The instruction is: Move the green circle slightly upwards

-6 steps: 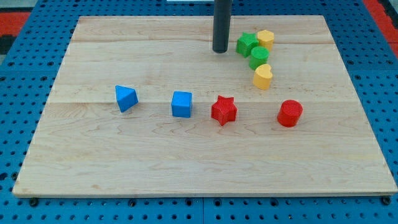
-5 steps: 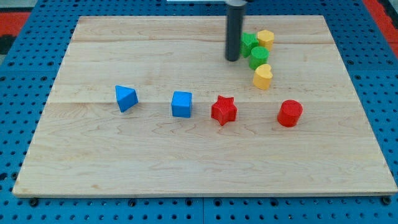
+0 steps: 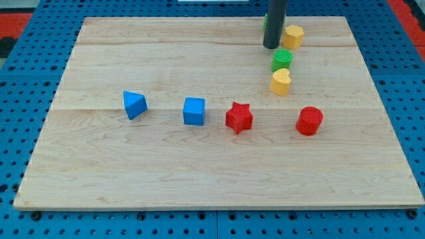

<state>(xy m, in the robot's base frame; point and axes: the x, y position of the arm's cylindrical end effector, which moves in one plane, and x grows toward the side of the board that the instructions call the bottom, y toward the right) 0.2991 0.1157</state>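
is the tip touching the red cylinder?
No. My tip sits near the view's top, just above and left of the green circle, far from the red cylinder.

Bright, even light across the wooden board, no harsh glare on the pale grain. Shadows are soft and short, hugging each block; the red cylinder drops just a faint dark rim at its base. Colours read saturated and clean. Focus is sharp from the view's top to bottom, the rod's edges are crisp, and the board's edges run straight.
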